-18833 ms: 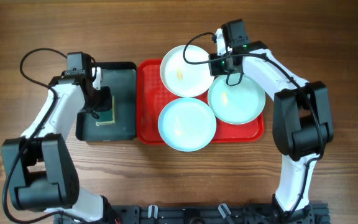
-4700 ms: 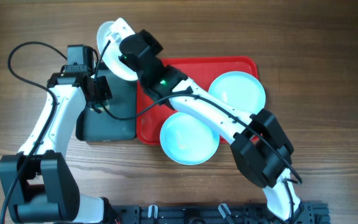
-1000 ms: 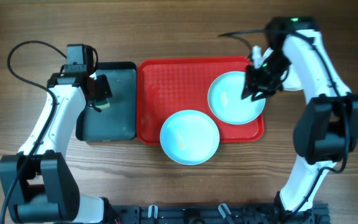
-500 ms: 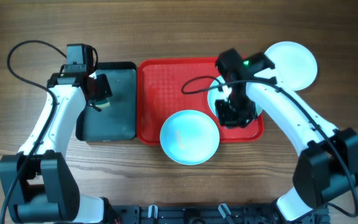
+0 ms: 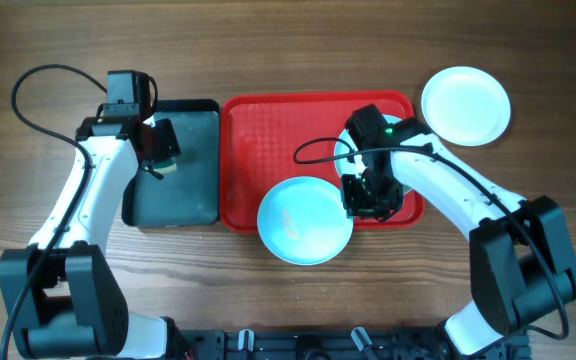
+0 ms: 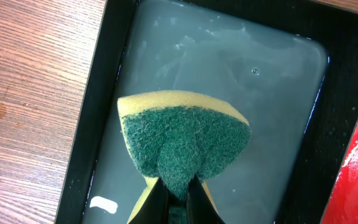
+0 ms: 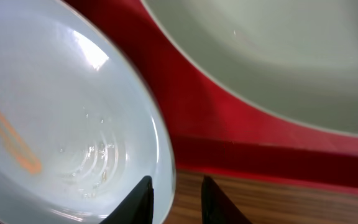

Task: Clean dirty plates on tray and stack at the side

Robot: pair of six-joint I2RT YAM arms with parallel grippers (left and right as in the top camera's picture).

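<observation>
tray [image 5: 268, 130]: red, in the middle of the tabletop [image 5: 528, 60].
front plate [image 5: 305, 220]: aqua, lying across the tray's near edge and partly out over the tabletop; an orange streak [image 7: 8, 134] inside it.
back plate [image 7: 278, 56]: aqua, in the tray's right half, largely hidden from overhead by the right arm [image 5: 448, 185].
white plate [image 5: 466, 105]: off the tray, on the tabletop near its far right corner.
black tray [image 5: 193, 195]: on the tabletop just beside the tray's left edge, with a film of water in it.
left gripper [image 6: 178, 186]: clamped on the sponge [image 6: 185, 140], whose green face is toward the wrist camera with the yellow layer behind; held over the black tray, toward its far edge.
right gripper [image 7: 174, 182]: low over the tray's near right corner, between the two aqua plates; jaws a little apart with nothing clamped; the front plate's rim runs just beside its left finger.
</observation>
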